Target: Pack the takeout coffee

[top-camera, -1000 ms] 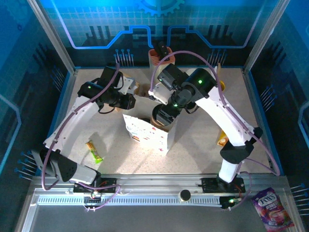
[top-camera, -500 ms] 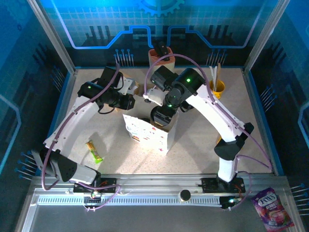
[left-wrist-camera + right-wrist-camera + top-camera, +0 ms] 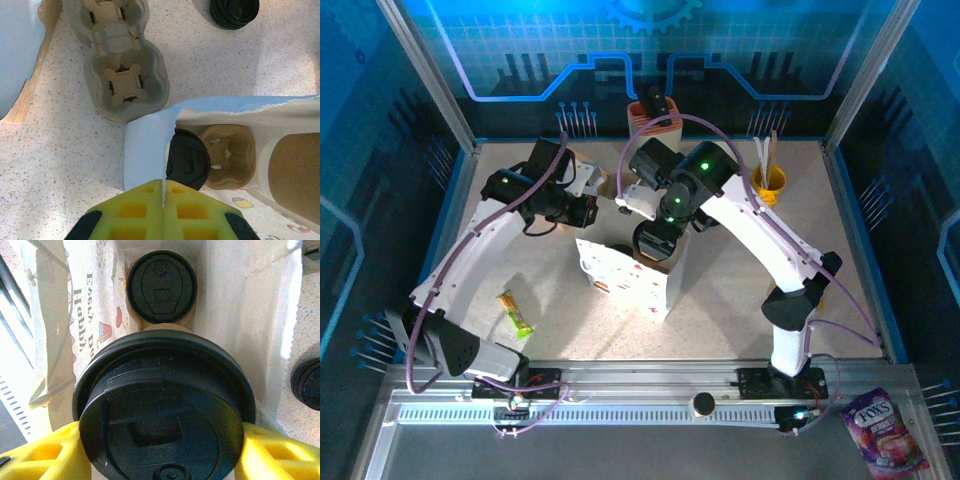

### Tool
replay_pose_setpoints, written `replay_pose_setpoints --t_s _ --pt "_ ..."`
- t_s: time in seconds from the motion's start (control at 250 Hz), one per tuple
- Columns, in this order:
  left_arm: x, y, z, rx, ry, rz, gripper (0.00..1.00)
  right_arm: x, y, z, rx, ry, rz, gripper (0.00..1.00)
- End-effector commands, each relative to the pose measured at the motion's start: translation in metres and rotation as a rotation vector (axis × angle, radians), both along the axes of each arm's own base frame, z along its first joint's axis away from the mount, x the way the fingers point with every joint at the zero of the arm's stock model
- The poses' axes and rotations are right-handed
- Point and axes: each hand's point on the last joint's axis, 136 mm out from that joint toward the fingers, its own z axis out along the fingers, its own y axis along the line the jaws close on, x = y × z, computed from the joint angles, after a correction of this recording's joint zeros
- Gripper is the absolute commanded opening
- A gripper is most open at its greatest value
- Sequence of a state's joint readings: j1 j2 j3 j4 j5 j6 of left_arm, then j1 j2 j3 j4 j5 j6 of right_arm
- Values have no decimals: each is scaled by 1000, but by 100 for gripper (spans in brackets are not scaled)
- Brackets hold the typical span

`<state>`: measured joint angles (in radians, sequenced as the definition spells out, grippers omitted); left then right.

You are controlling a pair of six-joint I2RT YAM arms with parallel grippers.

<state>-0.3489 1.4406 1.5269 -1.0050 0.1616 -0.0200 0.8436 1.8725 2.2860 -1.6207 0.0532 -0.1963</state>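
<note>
Yellow pads of my left gripper (image 3: 163, 212) are pressed together, pinching the thin top edge of the bag (image 3: 145, 150). The paper edge runs straight up out of the seam between the fingers (image 3: 135, 212). The bag stands mid-table, mouth open upward.

My right gripper (image 3: 162, 452) clamps a cup (image 3: 162, 400) by its sides, fingers (image 3: 42, 455) spread around it, black lid on top. The cup hangs over the right end of the bag mouth, with a bag wall on each side of it. Can't tell if its base touches anything.

The second cup (image 3: 161, 286), lid on, sits lower inside the bag, in one pocket of a tan carrier (image 3: 227, 155). The pocket next to it is empty.

Outside the bag, spare carriers (image 3: 125, 85) lie on the table just beside the pinched edge, pockets empty. A pile of loose lids (image 3: 234, 11) sits near the bag, apart from it. A candy bar (image 3: 516, 313) lies near-left of the bag, well apart.
</note>
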Motion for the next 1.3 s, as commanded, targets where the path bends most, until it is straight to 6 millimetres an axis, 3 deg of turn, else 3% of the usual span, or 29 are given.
replay_pose_setpoints --t_s 0.0,1.299 --pt "-5 0 -5 7 13 -12 3 -8 -3 -10 -57 30 19 52" --pt "-4 -2 -9 -7 9 -16 0 -4 6 -47 -147 97 2 49"
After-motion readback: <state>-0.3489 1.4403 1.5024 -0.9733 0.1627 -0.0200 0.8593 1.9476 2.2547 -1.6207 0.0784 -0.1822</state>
